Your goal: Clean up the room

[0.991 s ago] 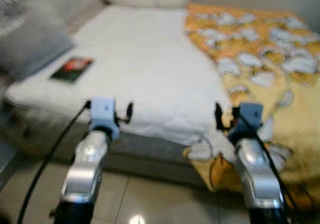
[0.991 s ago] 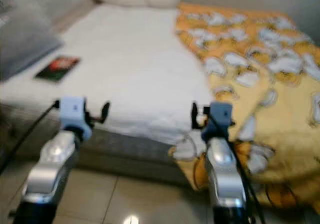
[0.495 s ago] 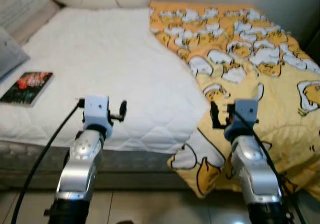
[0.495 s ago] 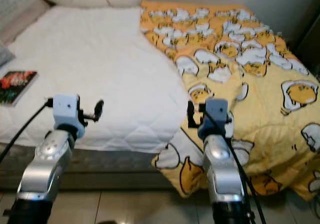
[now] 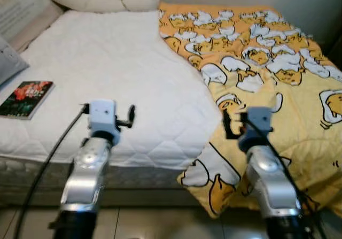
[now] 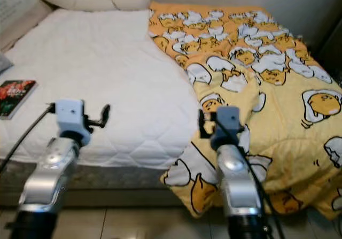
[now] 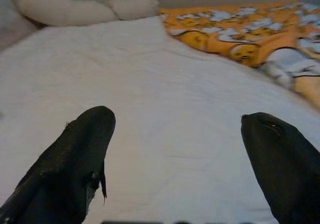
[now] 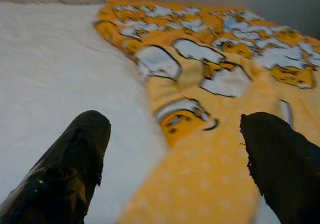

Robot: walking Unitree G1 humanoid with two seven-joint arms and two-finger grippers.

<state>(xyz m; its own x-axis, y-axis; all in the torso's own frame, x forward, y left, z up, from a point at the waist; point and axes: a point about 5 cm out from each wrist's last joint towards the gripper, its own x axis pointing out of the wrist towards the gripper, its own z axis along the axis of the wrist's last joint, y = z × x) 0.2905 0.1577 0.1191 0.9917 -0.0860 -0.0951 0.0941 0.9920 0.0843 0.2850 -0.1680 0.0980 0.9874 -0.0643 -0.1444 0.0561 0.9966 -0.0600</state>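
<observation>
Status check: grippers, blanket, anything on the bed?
Left gripper open over the white mattress. Right gripper open at the yellow blanket edge. Blanket covers the bed's right side, corner hanging off. Book on the left edge.

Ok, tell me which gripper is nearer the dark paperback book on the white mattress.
Left. The left gripper hovers over the mattress's near edge, to the right of the book. The right gripper is farther right, above the yellow patterned blanket.
</observation>
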